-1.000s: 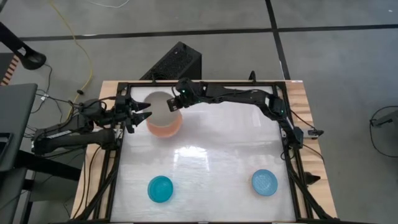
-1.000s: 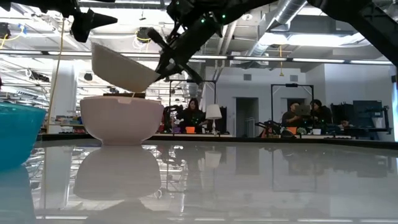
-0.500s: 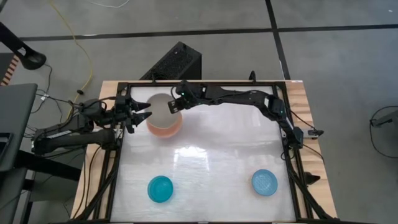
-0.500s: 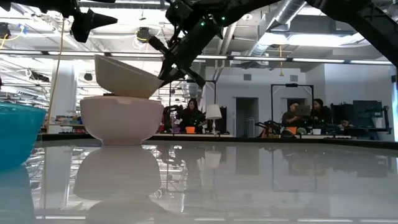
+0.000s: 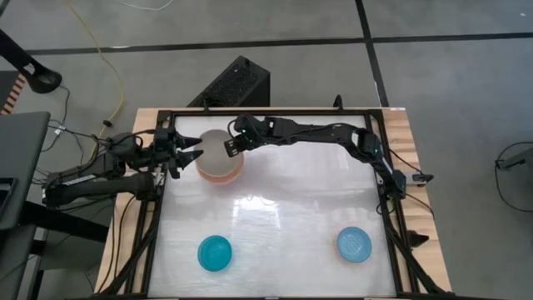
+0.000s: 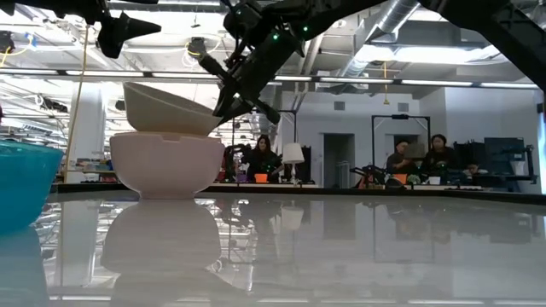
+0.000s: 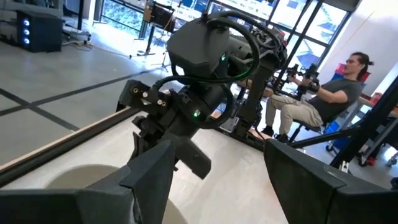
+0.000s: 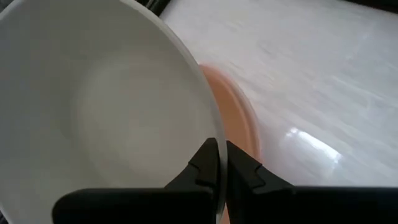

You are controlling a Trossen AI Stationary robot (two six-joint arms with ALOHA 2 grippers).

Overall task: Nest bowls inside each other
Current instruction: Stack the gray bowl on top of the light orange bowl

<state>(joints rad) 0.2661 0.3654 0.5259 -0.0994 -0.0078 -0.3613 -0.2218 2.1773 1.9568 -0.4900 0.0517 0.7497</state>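
Note:
A cream-white bowl (image 5: 213, 148) sits a little tilted in the mouth of a salmon pink bowl (image 5: 226, 173) at the table's far left, with my right gripper (image 5: 231, 147) shut on it. In the low view the cream-white bowl (image 6: 169, 107) rests on top of the lower bowl (image 6: 166, 162). My left gripper (image 5: 192, 152) stands open just left of the two bowls, level, with nothing between its fingers. A teal-blue bowl (image 5: 215, 252) stands on its base at the near left and a light blue bowl (image 5: 354, 244) at the near right. My right gripper pinches the cream-white bowl's rim (image 8: 210, 124) on its right side, one finger inside the bowl and one outside. The fingers (image 6: 229, 95) come slanting down from the table's right. The bowl's underside sits in the salmon pink bowl (image 8: 239, 127), its held side slightly lower.
A black frame (image 5: 275, 112) runs around the white table top. A black box (image 5: 237, 83) lies on the floor beyond the far edge. The table's middle (image 5: 283, 208) holds no objects. People sit in the room behind the table (image 6: 409, 162).
My right gripper has sunk a little toward the salmon pink bowl, staying shut on the cream-white bowl. The bowl, strongly tilted a second ago, has come down into the pink bowl's mouth and lies nearer level.

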